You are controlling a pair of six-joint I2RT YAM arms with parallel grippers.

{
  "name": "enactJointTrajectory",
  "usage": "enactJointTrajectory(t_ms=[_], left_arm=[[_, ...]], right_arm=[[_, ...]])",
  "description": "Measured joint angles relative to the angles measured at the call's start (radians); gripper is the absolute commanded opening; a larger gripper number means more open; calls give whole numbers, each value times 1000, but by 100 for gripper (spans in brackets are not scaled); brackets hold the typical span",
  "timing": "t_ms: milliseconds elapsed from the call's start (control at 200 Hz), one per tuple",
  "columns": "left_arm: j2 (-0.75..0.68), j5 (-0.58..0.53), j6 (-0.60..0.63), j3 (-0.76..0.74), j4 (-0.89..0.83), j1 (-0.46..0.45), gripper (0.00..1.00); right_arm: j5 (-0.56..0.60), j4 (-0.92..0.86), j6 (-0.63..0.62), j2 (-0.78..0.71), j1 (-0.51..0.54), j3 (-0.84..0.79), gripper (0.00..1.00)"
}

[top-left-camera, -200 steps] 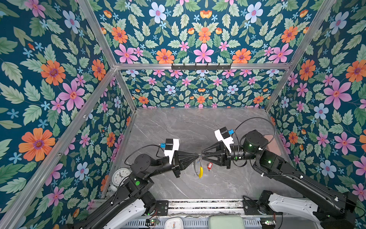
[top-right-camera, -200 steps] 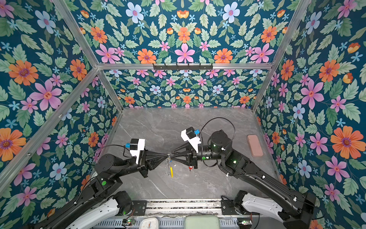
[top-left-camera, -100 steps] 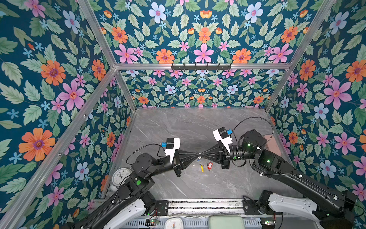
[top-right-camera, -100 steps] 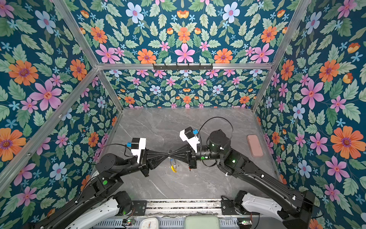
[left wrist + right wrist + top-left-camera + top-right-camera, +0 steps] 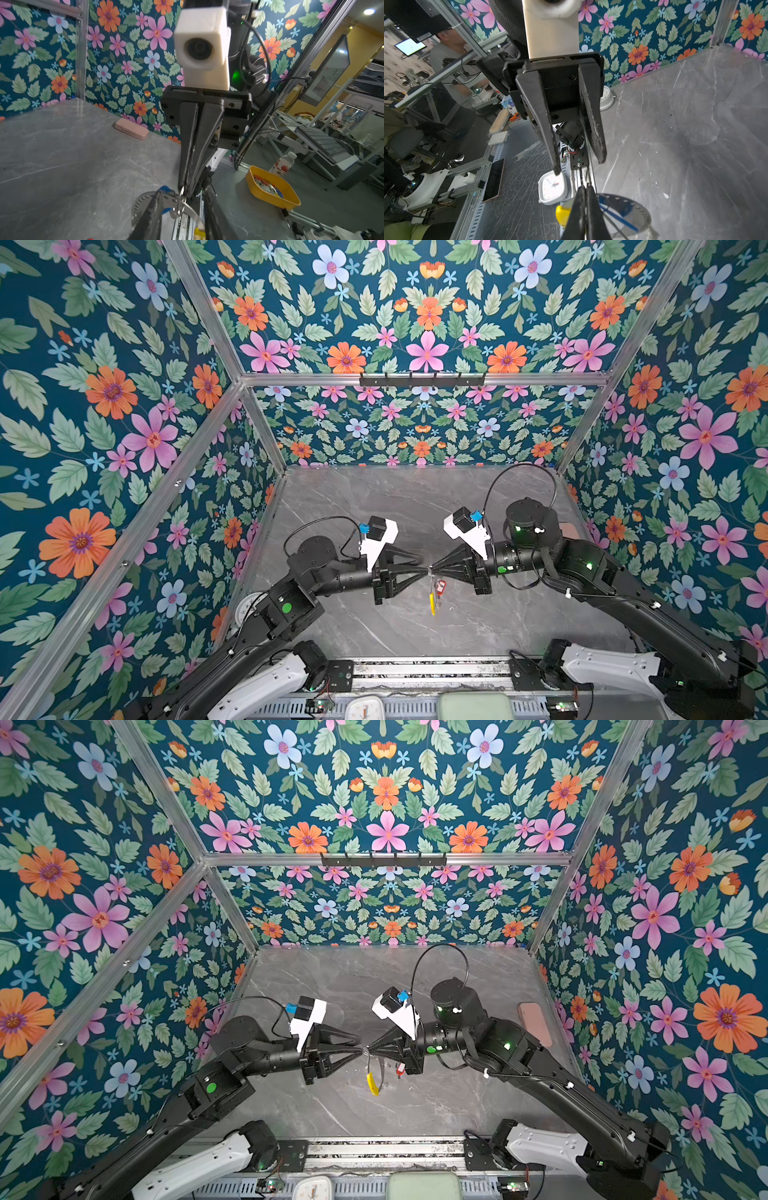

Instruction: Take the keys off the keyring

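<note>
Right gripper clenched on keyring, which hangs lower centre in both top views, clear of the table. Left gripper released, jaws apart beside it. Red-tag key off the keyring, on the table. Judged: red-tag key already removed.

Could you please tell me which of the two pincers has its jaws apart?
The left pincer: its jaws stand apart and empty, whereas the right pincer is pinched shut on the keyring.
</note>
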Motion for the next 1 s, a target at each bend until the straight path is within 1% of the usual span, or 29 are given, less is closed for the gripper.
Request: enactJointTrajectory(t_ms=[60,160,375,470,550,775,890,1000], left_arm=[[24,29,6,19,-40,0,28],[49,61,22,34,-74,0,24],[59,92,29,36,-98,0,16],[65,96,29,35,-96,2,16],[70,99,29,34,-93,2,20],[77,111,29,31,-85,2,21],[74,110,29,31,-85,1,11],[68,109,29,31,-85,2,10]], right_arm=[[8,-43,-21,10,0,16,0],[16,-89,-40,21,0,26,0],[23,-118,-57,27,1,28,0],[25,-121,-58,28,0,28,0],[31,-123,-58,28,1,28,0],[35,-111,-58,26,13,25,0],[37,-108,-58,21,18,25,0],[34,-94,-57,18,20,20,0]])
